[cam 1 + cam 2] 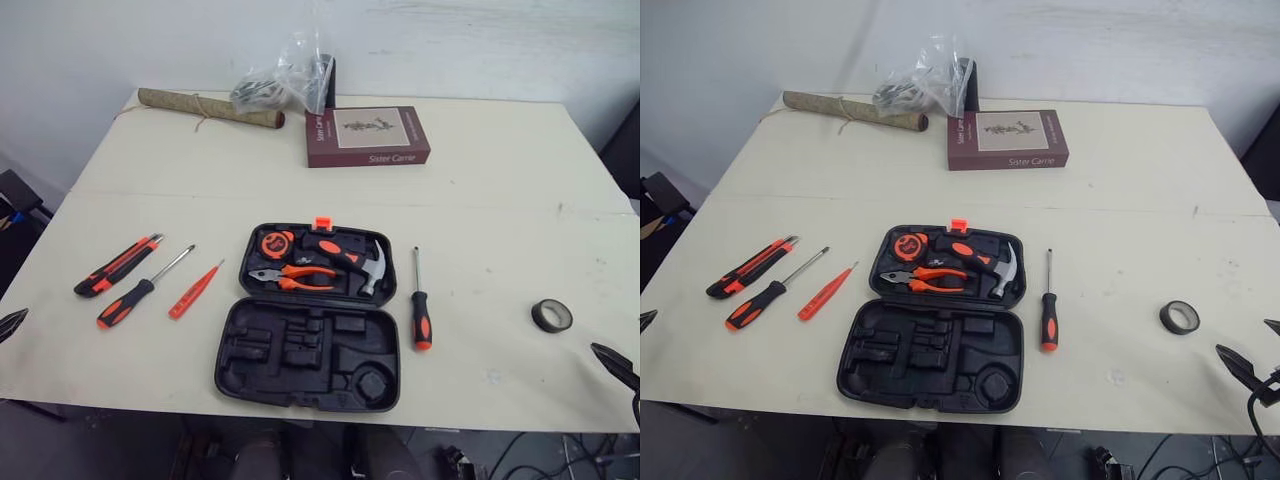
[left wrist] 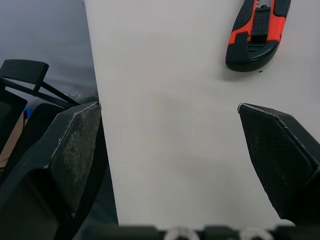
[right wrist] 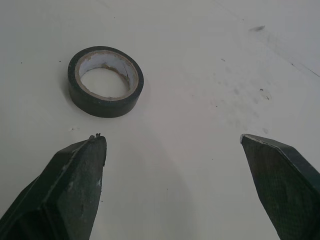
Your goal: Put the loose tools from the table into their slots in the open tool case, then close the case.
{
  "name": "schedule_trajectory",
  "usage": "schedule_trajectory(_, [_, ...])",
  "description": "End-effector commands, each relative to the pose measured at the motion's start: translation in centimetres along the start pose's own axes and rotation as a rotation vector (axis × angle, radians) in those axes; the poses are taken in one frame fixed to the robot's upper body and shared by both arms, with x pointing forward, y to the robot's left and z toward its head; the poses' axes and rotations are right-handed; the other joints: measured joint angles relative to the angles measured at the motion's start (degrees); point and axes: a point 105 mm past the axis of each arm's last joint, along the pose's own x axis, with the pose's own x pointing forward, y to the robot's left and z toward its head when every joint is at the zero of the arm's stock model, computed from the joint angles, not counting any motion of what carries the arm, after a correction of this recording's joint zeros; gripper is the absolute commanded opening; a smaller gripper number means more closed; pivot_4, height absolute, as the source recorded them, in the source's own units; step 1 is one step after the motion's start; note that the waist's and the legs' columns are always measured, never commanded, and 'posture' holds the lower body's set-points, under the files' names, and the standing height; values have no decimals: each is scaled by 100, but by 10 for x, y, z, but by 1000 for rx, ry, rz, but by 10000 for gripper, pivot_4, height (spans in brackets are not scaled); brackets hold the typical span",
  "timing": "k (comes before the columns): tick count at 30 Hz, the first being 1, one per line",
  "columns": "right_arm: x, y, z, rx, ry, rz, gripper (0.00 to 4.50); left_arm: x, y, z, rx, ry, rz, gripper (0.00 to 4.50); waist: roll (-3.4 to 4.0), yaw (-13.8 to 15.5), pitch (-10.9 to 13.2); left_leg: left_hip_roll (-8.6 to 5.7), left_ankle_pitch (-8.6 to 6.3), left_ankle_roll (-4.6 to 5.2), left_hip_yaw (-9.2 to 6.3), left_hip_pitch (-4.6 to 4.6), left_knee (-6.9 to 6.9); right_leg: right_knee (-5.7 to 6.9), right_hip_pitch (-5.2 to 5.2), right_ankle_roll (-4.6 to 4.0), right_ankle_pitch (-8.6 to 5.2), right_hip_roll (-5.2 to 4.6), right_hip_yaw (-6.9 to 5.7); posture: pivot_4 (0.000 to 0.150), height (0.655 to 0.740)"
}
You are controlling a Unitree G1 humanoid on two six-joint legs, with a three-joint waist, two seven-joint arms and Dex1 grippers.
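Spreading across both eye views, a cream rectangular tabletop (image 1: 500, 200) carries everything. At its middle near the front edge lies the open black plastic tool case (image 1: 300, 360), laid flat with its hinge running left to right. The near half shows bare moulded recesses. The far half holds an orange-handled hammer (image 1: 360, 262), orange-gripped pliers (image 1: 295, 277) and a round orange tape measure (image 1: 274, 243).

Well behind the case sit a maroon book (image 1: 367, 135), a brown rolled mat tied with string (image 1: 210, 109) and a crumpled clear plastic bag (image 1: 290, 75).

Left of the case, three loose tools lie side by side on one slant, their near ends to the left and their tips pointing away and toward the case. Farthest out is an orange-and-black utility knife (image 1: 118, 265), then a screwdriver with an orange-and-black handle (image 1: 140, 292), then a slim orange tester screwdriver (image 1: 195, 290). Just right of the case a second orange-and-black screwdriver (image 1: 422, 318) lies almost straight front to back, handle nearest the robot and shaft pointing away. A black roll of tape (image 1: 551, 315) lies flat near the right edge.

The left gripper (image 2: 166, 115) hangs over the tabletop's left edge, fingers spread wide, with the knife's butt ahead of it. The right gripper (image 3: 172, 139) is likewise spread and holds nothing, with the tape roll just beyond one finger.
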Motion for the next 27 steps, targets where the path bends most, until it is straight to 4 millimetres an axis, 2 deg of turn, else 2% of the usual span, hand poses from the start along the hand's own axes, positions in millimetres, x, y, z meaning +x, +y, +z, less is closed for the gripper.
schedule_trajectory(1, [1,-1,8,-24,-25,3,45000,-5,3,14,-25,-71,-8,44498,0,-1,0,0,0,0,0,0,0,0,0,0,0,0,0,1500,7400])
schedule_trajectory(8, [19,11,25,-53,-97,46,45000,2,-11,34,-73,-164,-100,44498,0,-7,0,1,1,-3,-1,1,3,5,1,0,0,1,-1,1500,7400])
schedule_trajectory(11, [27,24,46,-19,-171,111,45000,7,-21,45,-54,-193,-152,44498,0,-5,0,1,1,-3,0,1,2,5,0,-1,0,1,-1,1500,7400])
schedule_trajectory(13, [35,42,70,10,-224,217,45000,12,-37,57,-49,-218,-244,44498,0,-6,0,1,0,-2,-1,0,7,5,3,-1,0,1,0,1500,7400])
schedule_trajectory(17, [53,93,123,38,-317,482,45000,27,-86,90,-21,-271,-478,44498,0,-6,-1,5,1,-2,-6,-1,9,10,4,-1,0,2,1,1500,7400])
schedule_trajectory(21, [70,134,148,-17,-301,642,45000,41,-133,118,77,-314,-591,44498,1,23,-1,4,1,-3,-15,-12,14,10,1,-1,0,4,-3,1500,7400])
schedule_trajectory(24, [79,152,157,-58,-285,707,36165,50,-160,125,137,-300,-646,35884,1,65,-1,4,0,-1,-19,-30,29,11,-4,-1,0,6,-8,1500,7400])
schedule_trajectory(27, [86,166,159,-112,-263,752,20543,64,-180,130,181,-287,-666,21808,1,124,-1,3,-2,3,-18,-36,45,4,-4,-1,0,6,-8,1500,7400])
